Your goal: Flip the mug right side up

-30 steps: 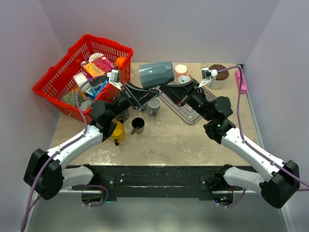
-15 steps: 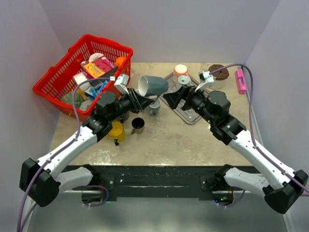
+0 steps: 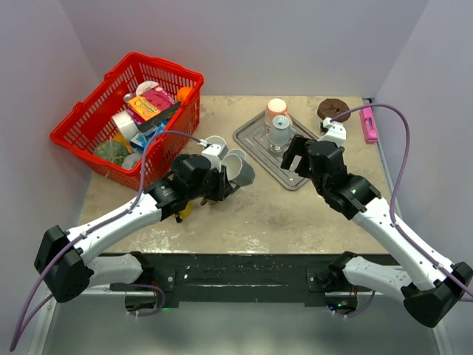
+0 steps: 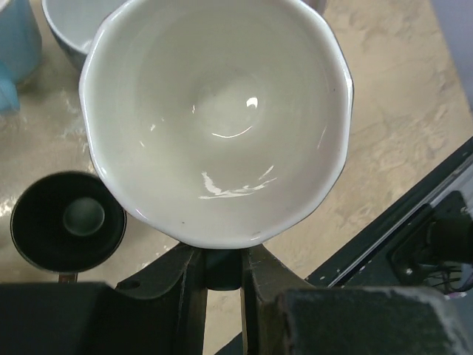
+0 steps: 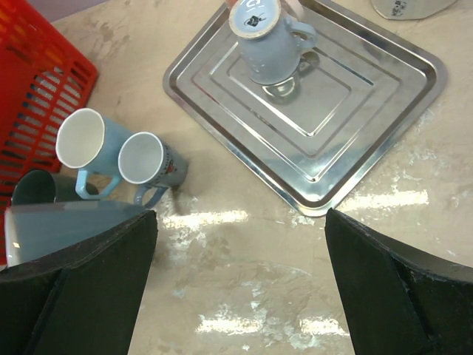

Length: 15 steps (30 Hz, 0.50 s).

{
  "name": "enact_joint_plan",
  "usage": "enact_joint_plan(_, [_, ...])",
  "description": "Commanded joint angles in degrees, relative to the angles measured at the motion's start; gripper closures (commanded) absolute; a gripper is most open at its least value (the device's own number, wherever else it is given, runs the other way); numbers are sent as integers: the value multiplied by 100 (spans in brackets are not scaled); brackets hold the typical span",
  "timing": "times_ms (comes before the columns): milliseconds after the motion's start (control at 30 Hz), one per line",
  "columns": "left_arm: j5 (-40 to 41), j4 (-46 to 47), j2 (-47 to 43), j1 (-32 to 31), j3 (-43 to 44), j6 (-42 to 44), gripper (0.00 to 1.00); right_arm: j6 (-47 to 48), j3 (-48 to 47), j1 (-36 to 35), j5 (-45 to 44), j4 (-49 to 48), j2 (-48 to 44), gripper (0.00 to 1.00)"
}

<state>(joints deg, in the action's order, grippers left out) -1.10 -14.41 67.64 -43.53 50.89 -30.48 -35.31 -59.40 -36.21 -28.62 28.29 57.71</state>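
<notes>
The mug [image 4: 214, 118], grey outside and glossy white inside with no print showing, is held on its side over the counter [image 5: 244, 296], mouth facing the left wrist camera, between the red basket [image 3: 89, 118] and the metal tray [image 5: 369, 96]. The left gripper [image 4: 222, 274] has its jaws drawn narrow, pinching the mug at the near edge of its rim; whether they hold the wall or the handle cannot be told. Just beside it stand two pale blue mugs [image 5: 81, 140], one with a red mark on its side too small to read, and a small black cup [image 4: 66, 222]. On the tray a grey mug [image 5: 262, 44] sits upside down; the dark print on its base is illegible. The right gripper [image 5: 240, 222] hangs near the tray, jaws spread wide, holding nothing. Packets in the basket carry labels that cannot be read.
</notes>
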Motion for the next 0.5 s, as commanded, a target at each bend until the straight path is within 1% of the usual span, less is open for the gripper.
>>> enact_joint_plan(0, [707, 97, 109, -199, 386, 288, 100, -20, -423, 17, -320, 185, 126, 1])
enact_joint_plan(300, [1261, -641, 953, -682, 720, 192, 100, 51, -380, 17, -188, 203, 381, 1])
enact_joint_plan(467, [1779, -1072, 1339, -894, 992, 148, 100, 59, -292, 26, -153, 150, 434, 1])
